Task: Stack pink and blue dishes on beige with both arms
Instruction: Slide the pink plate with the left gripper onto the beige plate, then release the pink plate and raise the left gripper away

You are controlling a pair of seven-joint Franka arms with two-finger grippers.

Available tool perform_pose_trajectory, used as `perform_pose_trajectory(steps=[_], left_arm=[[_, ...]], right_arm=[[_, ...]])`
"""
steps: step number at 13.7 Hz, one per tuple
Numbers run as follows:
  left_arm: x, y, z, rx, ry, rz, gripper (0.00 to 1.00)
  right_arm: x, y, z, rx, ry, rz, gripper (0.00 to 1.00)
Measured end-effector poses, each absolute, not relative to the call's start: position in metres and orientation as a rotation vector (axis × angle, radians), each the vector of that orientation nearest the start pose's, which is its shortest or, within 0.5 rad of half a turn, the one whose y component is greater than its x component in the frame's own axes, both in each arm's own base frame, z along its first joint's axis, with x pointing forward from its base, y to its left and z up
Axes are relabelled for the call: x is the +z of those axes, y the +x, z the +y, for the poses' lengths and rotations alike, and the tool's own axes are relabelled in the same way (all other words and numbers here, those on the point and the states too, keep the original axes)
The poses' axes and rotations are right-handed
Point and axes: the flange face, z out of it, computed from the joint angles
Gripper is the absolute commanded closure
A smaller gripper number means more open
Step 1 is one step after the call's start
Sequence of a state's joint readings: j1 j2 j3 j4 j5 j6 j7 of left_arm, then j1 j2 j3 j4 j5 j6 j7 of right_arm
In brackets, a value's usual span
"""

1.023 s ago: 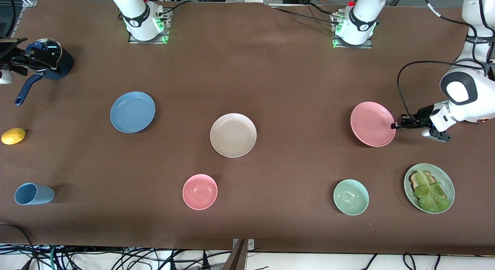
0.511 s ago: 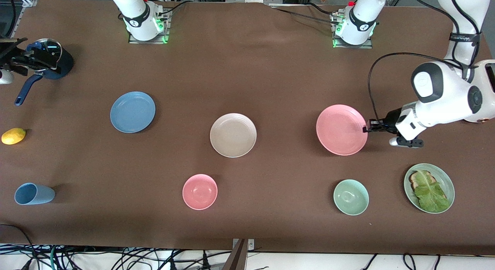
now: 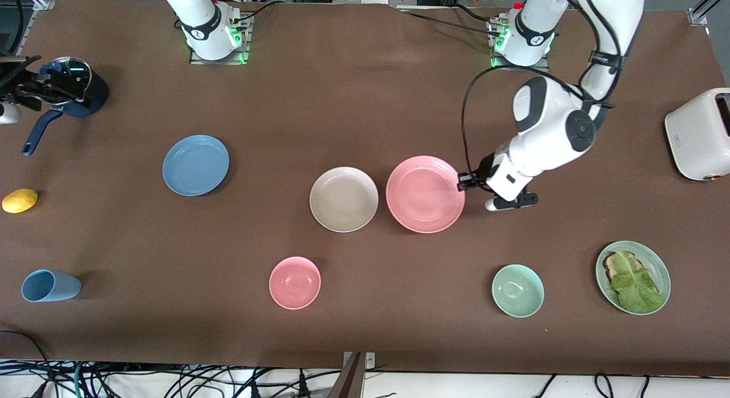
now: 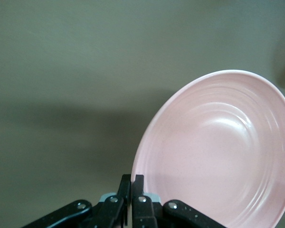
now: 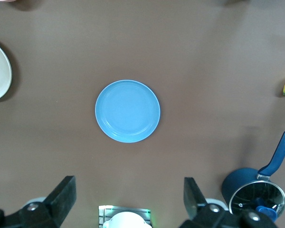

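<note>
Left gripper point(image 3: 463, 181): just right of centre in the front view, fingers pinched on the rim of the pink plate point(image 3: 425, 194); in the left wrist view the two fingers point(image 4: 131, 190) sit pressed together on that rim
Pink plate: held up off the table, edge close beside the beige plate point(image 3: 344, 199) in the front view but not over it yet
Beige plate: bare, in the middle of the frame, nothing stacked on it
Blue plate point(image 3: 195, 165): flat on the cloth, left of centre, well apart from the beige one, untouched
Right gripper point(image 5: 128, 199): high over the blue plate, which sits mid-frame in the right wrist view; fingers spread wide, gripping nothing; in the front view I can't pick it out
Done so far: by my reckoning, only the pink plate's pick-up
Left to do: setting the pink down on the beige, then lifting the blue and stacking it
Bystanders: pink bowl point(image 3: 295, 282) and green bowl point(image 3: 518, 290) low in the frame, toast plate point(image 3: 633, 277) lower right, none in the way
</note>
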State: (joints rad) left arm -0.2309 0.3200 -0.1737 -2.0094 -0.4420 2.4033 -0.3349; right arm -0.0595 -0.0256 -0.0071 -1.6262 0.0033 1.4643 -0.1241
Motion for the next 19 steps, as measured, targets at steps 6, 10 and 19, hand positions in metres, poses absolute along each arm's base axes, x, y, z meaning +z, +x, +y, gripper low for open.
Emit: perform_pose_trajectory(steps=[6,10,19], left_arm=[[0.272,0.524,-0.348,0.110,-3.433,-0.692,1.00],[0.256,0.515,-0.402,0.056,-3.342,-0.773,1.00],[0.226,0.512,-0.451,0.031,-3.281,-0.867,1.00]], right_arm=[[0.604,0.532,-0.035,0.213,-3.117,-0.090,0.00],[0.604,0.532,-0.035,0.213,-3.116,-0.090,0.00],[0.604,0.532,-0.035,0.216,-3.116,-0.089,0.00]])
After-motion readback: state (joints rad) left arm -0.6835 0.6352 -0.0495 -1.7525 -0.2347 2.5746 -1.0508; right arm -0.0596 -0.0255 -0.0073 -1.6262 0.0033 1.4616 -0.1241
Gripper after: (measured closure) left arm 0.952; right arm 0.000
